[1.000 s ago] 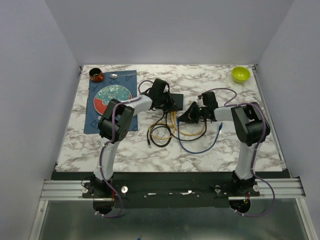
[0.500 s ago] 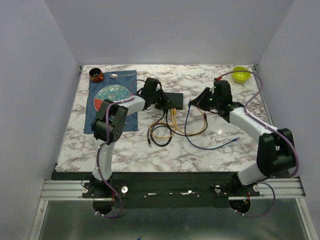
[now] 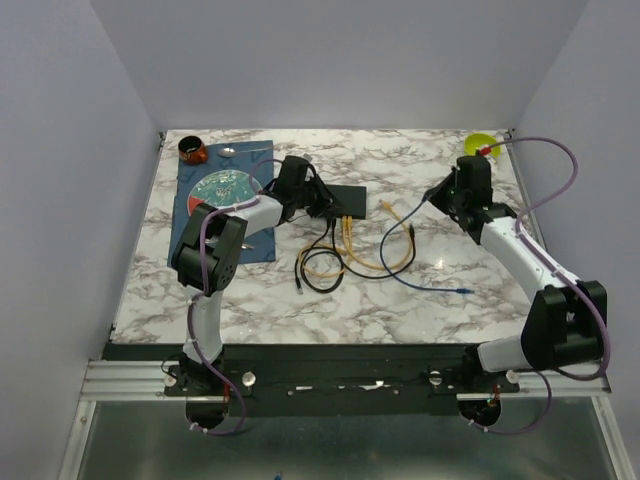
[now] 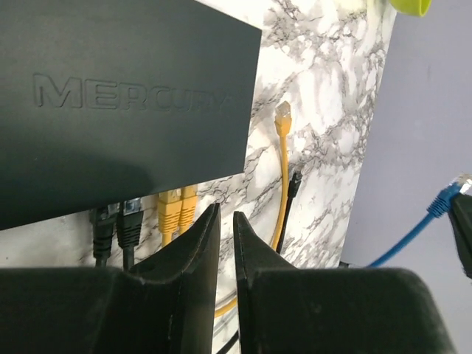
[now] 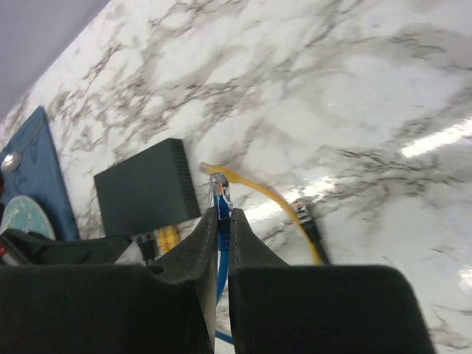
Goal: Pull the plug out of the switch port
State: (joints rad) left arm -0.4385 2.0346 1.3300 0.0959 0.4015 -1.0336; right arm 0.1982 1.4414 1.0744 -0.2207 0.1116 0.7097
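A flat matte-black rectangular switch (image 3: 348, 200) is seen lying on the white marble-patterned bench (image 3: 400, 160), near its middle and just right of a dark blue mat (image 3: 190, 240). The clear plug (image 5: 219, 184) of a blue network cable (image 3: 420, 285) is found out of the switch, well apart to its right, and it is raised above the bench. This plug is grasped between the jaws of the right gripper (image 5: 221, 212), with its tip standing up past the fingertips. The left gripper (image 4: 221, 214) is placed at the left end of the switch, over its socket edge; its jaws are clenched almost together, with only a thin slit, and nothing is seen between them. Two yellow plugs (image 4: 177, 206) and two black plugs (image 4: 118, 221) are seated in the sockets. One loose yellow plug (image 4: 283, 114) is seen lying on the bench beside the switch.
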